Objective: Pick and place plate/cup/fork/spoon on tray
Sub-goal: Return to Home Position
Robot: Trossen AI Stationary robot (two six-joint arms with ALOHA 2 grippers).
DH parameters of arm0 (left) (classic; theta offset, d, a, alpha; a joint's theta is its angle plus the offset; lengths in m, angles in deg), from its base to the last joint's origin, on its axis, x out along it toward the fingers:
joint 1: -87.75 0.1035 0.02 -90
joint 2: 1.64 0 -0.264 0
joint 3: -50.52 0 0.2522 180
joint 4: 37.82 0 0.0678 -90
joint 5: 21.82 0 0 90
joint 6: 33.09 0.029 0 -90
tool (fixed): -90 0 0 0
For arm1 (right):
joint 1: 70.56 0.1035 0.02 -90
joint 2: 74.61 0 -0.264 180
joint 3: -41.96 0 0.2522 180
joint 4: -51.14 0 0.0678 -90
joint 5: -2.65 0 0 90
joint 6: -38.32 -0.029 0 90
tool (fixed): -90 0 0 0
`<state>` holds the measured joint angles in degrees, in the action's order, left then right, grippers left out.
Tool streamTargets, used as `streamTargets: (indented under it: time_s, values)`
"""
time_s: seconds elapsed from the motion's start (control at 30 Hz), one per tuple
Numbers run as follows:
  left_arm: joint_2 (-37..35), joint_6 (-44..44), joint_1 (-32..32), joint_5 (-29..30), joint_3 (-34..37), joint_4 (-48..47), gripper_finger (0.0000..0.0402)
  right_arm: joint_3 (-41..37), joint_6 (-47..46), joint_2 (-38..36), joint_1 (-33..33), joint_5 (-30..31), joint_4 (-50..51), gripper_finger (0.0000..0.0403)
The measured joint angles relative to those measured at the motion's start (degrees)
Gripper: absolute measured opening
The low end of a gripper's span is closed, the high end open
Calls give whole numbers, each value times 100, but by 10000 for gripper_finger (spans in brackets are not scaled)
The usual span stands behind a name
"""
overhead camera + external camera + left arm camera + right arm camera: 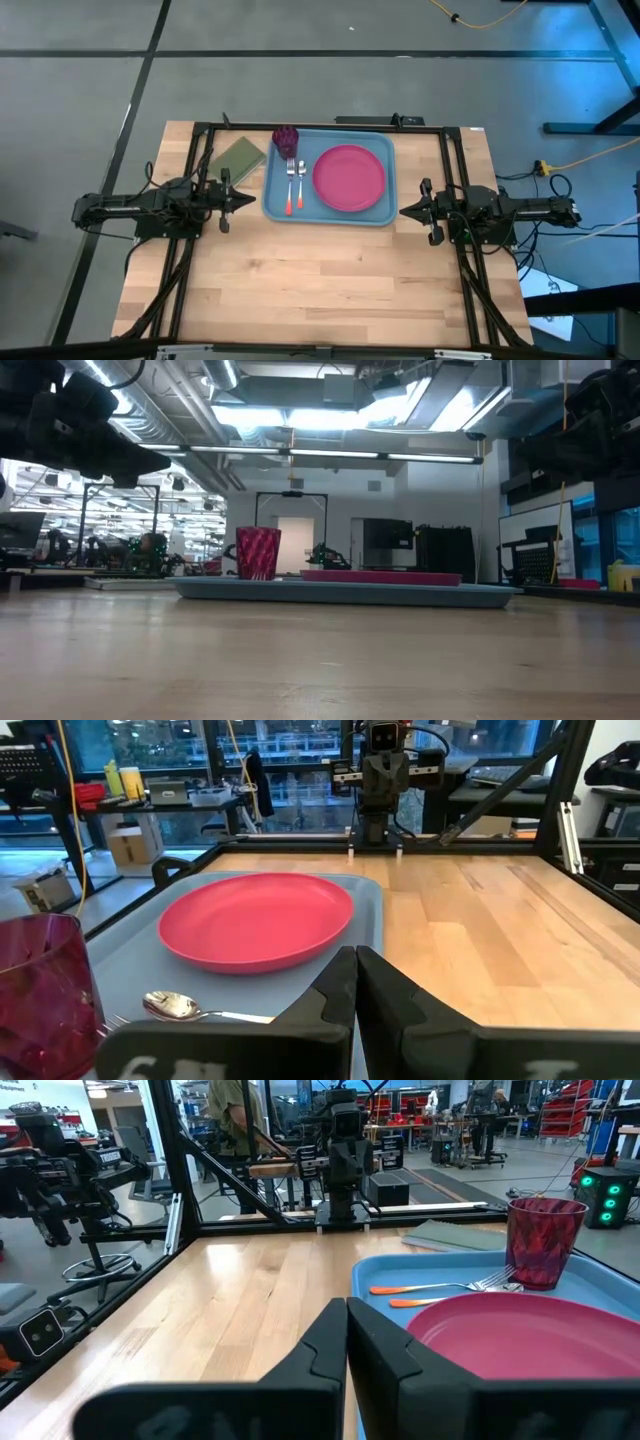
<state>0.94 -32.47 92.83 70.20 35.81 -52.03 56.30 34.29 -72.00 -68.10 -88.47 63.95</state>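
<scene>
On the tray (330,215) lie the plate (349,178), cup (285,139), fork (290,186) and spoon (299,186). All look light and rigid; the thin handles seem best gripped midway. Left tool (240,199) and right tool (405,211) flank the tray, shut and empty.

A light wooden worktop (320,280) stands on grey floor (300,85) crossed by dark lines. Bright ceiling lights (330,415) glare overhead. Beyond, what may be glass partitions (290,780) front cluttered benches.
</scene>
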Motion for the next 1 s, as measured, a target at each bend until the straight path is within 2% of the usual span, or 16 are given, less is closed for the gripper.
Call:
streamTargets:
  time_s: [0.8,0.9,1.0]
  values:
    - [-22,0,0,10,2,26,0,0,0,2,0,0,0,16]
    - [-123,0,0,24,4,328,0,0,0,-89,0,2,-188,16]
    - [-240,-2,0,24,48,1029,0,1,0,-260,0,2,-883,16]
